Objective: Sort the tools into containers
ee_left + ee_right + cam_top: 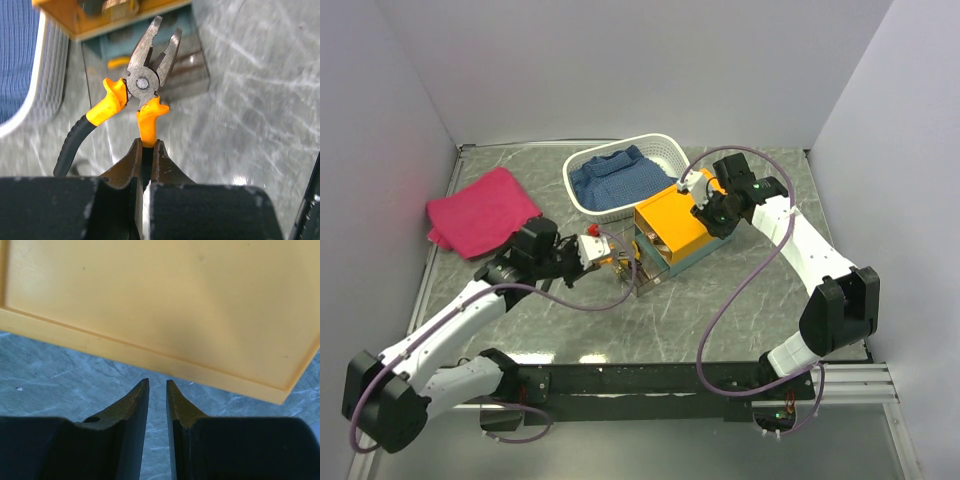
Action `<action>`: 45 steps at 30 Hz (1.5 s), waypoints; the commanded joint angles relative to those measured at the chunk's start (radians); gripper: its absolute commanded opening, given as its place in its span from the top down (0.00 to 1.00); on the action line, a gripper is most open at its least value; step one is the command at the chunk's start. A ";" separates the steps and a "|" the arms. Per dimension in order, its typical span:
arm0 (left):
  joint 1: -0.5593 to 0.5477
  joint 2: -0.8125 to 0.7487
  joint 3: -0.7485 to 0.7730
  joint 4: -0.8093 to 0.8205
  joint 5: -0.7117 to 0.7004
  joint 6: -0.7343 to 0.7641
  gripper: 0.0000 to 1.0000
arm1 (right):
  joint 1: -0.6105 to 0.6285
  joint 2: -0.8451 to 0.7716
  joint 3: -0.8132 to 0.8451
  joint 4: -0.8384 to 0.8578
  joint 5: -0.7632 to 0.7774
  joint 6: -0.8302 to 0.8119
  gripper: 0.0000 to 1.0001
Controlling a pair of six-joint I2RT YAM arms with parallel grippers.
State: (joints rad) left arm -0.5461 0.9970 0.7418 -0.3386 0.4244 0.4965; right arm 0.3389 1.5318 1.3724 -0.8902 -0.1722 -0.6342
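Note:
The orange-yellow box point(672, 225) with a teal-grey base stands mid-table, its clear drawer point(653, 272) pulled out toward me. My left gripper point(610, 258) is shut on one orange handle of the pliers point(628, 272) and holds them just in front of the drawer. In the left wrist view the gripper point(148, 142) clamps the handle, and the grey nose of the pliers point(143, 82) points at the drawer point(190, 75) under the box point(85, 20). My right gripper point(705, 215) sits at the box's far right side. In the right wrist view it point(157, 382) is nearly closed and empty beside the lid point(165, 300).
A white basket point(665, 145) holding a blue cloth point(615, 180) stands right behind the box; its rim shows in the left wrist view point(45, 85). A pink cloth point(480, 210) lies at the far left. Grey walls enclose the table.

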 commanded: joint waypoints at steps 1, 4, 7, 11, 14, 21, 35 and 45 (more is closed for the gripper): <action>0.005 0.081 0.065 0.119 0.164 0.063 0.99 | -0.009 -0.019 0.017 0.014 0.010 -0.015 0.72; 0.009 0.179 0.126 0.078 0.174 0.192 0.99 | -0.008 -0.024 0.024 0.010 0.014 -0.016 0.72; 0.020 0.265 0.218 -0.032 0.218 0.342 0.99 | -0.008 -0.035 0.013 0.010 0.016 -0.019 0.72; 0.023 0.395 0.364 -0.242 0.257 0.554 0.97 | -0.009 -0.050 -0.010 0.014 0.020 -0.022 0.73; 0.021 0.483 0.481 -0.417 0.272 0.678 0.97 | -0.009 -0.056 -0.019 0.017 0.022 -0.025 0.72; 0.009 0.600 0.591 -0.612 0.248 0.856 0.99 | -0.017 -0.058 -0.027 0.022 0.016 -0.025 0.73; -0.046 0.765 0.732 -0.655 0.169 0.853 0.96 | -0.028 -0.055 -0.030 0.022 0.007 -0.027 0.73; -0.077 0.950 0.896 -0.726 0.111 0.863 0.93 | -0.046 -0.068 -0.055 0.023 0.002 -0.028 0.73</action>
State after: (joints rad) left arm -0.6151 1.9251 1.5696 -1.0294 0.5457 1.3293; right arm 0.3096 1.5192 1.3327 -0.8833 -0.1654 -0.6529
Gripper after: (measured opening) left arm 0.063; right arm 0.271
